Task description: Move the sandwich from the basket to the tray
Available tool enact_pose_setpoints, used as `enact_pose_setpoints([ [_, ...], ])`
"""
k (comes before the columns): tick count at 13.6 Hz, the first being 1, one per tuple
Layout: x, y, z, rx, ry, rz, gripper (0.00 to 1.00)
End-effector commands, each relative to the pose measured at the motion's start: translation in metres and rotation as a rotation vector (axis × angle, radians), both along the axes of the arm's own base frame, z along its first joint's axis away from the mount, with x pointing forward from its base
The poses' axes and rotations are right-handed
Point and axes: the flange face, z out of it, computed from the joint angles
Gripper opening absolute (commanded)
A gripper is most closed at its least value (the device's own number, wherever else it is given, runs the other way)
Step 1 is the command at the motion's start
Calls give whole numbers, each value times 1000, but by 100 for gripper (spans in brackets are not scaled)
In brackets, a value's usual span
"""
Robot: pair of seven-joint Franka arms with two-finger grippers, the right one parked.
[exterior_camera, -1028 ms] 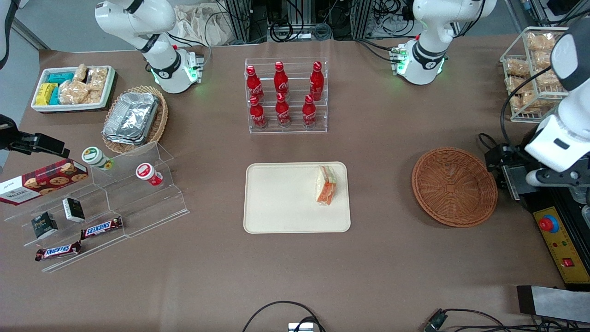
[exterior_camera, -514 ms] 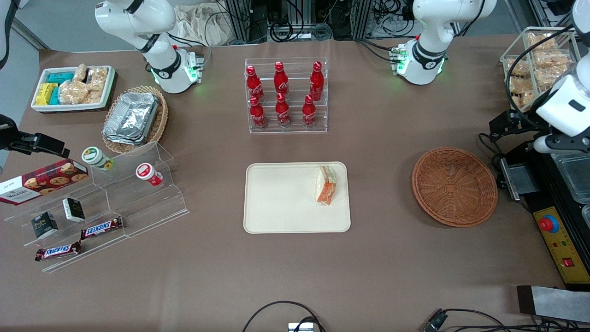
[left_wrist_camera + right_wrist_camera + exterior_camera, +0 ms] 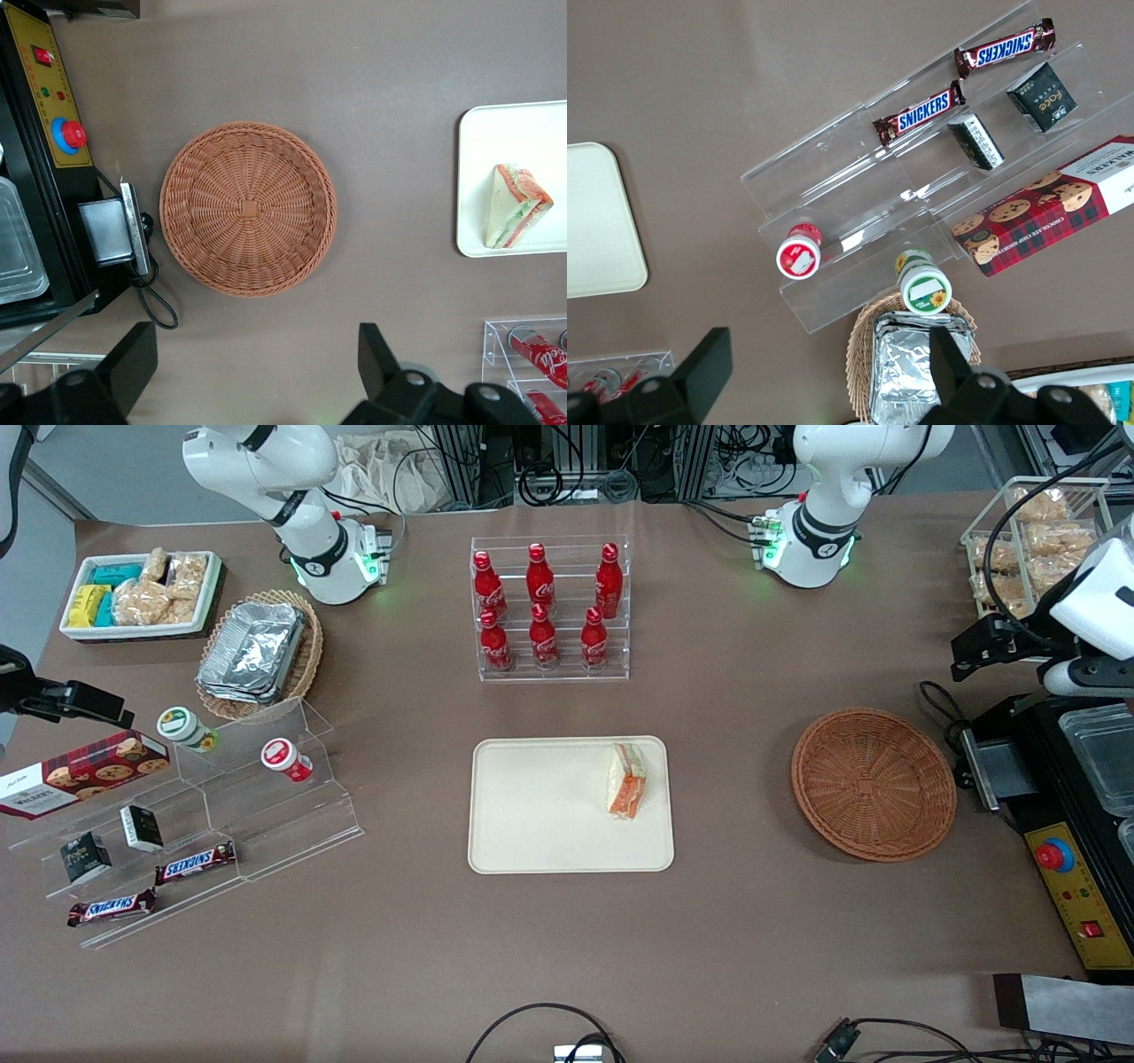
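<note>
Brown paper covers the big worktop (image 3: 753,921) from edge to edge. Right in the middle of the frame sits the tray (image 3: 532,815), flat and cream, with a low rim. Higher up in the frame, farther from the front camera than the tray, a clear rack of red bottles (image 3: 549,607) stands upright.

Toward the working arm's end of the worktop is the round brown basket (image 3: 873,784), well apart from the tray, with bare worktop between them.

Up in the air near that end hangs the end effector (image 3: 255,335). It is a bit farther from the front camera than the basket, and it touches nothing. Its two dark fingers (image 3: 133,359) are spread wide apart, with nothing between them. From the wrist camera you look straight down past them at the basket and one end of the tray.

Smallest is the sandwich (image 3: 626,782). It lies on the tray, in the end closest to the basket, inside the rim. Its orange and green filling edge points toward the front camera.
</note>
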Motion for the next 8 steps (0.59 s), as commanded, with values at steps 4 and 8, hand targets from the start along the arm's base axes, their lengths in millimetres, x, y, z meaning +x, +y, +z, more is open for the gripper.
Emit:
enact_pose_setpoints([
  [4, -7, 3, 6, 1, 3, 1, 100],
  [8, -6, 6, 4, 0, 7, 5, 100],
])
